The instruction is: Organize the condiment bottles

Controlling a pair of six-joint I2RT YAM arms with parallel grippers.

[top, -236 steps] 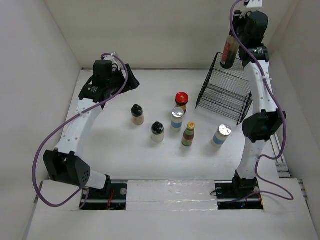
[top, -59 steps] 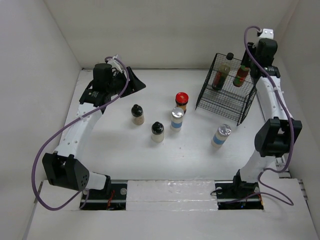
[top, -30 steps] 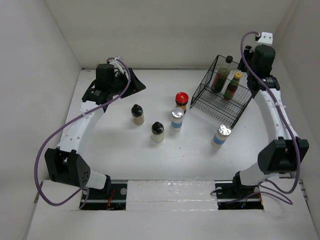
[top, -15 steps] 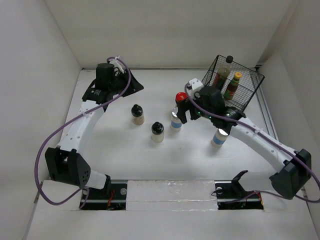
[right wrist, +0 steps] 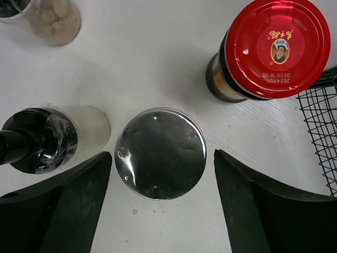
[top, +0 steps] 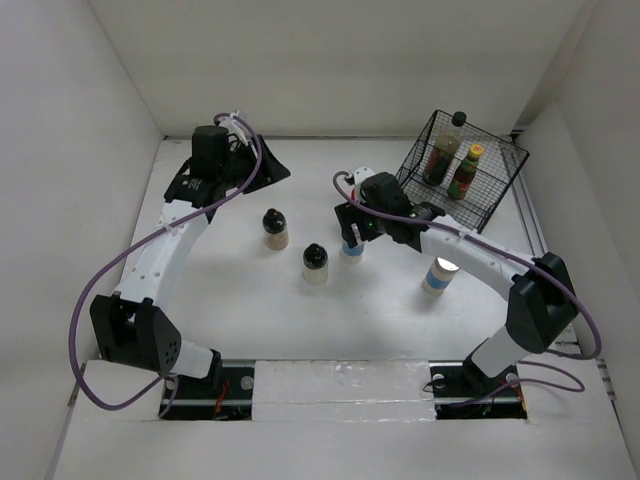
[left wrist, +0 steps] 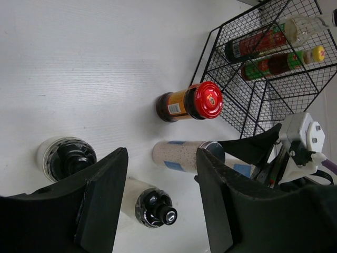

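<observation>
Swinging away from the wire basket (top: pixel 470 185), the right end effector (right wrist: pixel 159 158) now hangs directly above one silver-lidded jar (right wrist: pixel 160 153), its fingers (right wrist: pixel 52 208) spread wide on either side of the lid and holding nothing. That move means two bottles are already delivered: the tall dark bottle (top: pixel 444 150) and the yellow-capped bottle (top: pixel 464 171) stand in the basket, beyond this end effector and to its right, and the jar under it looks like the next pick. Just left of the jar under the end effector sits a black-capped shaker (right wrist: pixel 50 138), close enough that the left finger has little room to descend, which is the main risk in closing here. Just beyond the jar to the right stands the red-lidded jar (right wrist: pixel 266 50), near the basket's edge. Farther out to the upper left is the second shaker (right wrist: pixel 52 16). The other silver-lidded jar (top: pixel 441 270) waits on the table (top: pixel 220 290) below the right forearm, apart from the cluster. The right arm reaches low and leftward across the table, wrist pointing straight down. The left end effector (left wrist: pixel 158 205) hovers high at the far left, pointed back toward the cluster, fingers apart and empty.
</observation>
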